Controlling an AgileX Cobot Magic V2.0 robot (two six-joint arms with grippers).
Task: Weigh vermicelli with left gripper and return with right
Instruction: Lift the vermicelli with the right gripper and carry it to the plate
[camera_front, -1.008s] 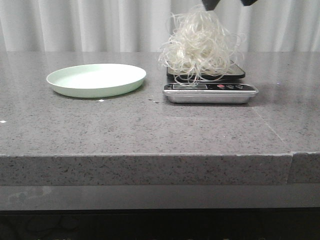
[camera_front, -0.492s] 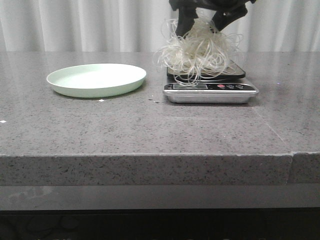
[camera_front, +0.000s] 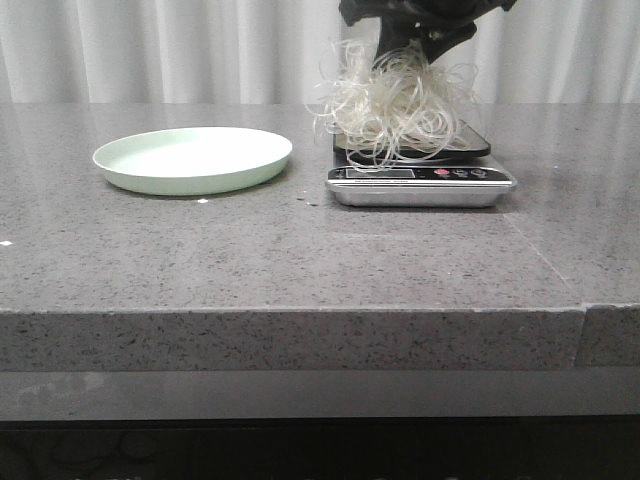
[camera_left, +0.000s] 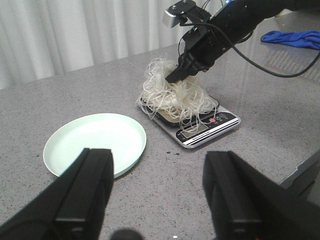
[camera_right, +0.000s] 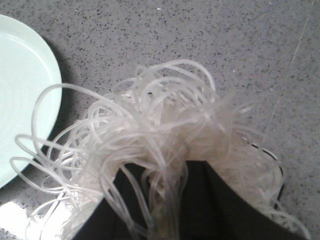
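While resting on the black platform of the kitchen scale (camera_front: 421, 185), the vermicelli (camera_front: 395, 105) forms a fluffy heap of pale curly loops, some strands spilling over the platform's near edge toward the display; the right gripper (camera_front: 412, 40) comes down from twelve o'clock in the front view and presses into the crown of the heap, its dark fingers (camera_right: 200, 200) drawn close together with strands bunched between them, clenched on the noodles; in the left wrist view the same claw (camera_left: 181, 71) is seen reaching in from the far side, a cable trailing along its black arm (camera_left: 235, 25); the left gripper (camera_left: 159, 192) hangs well apart from the scale over the near part of the table, its two blocky fingers (camera_left: 85, 187) spread wide with nothing between them; the pale green plate (camera_front: 193, 159) lies at nine o'clock from the scale, bare and separate from it, with a strip of countertop between; both rest on the grey speckled stone table (camera_front: 300, 260), backed by a white pleated curtain (camera_front: 150, 50); a blue cloth (camera_left: 295, 38) lies on the table beyond the scale in the left wrist view
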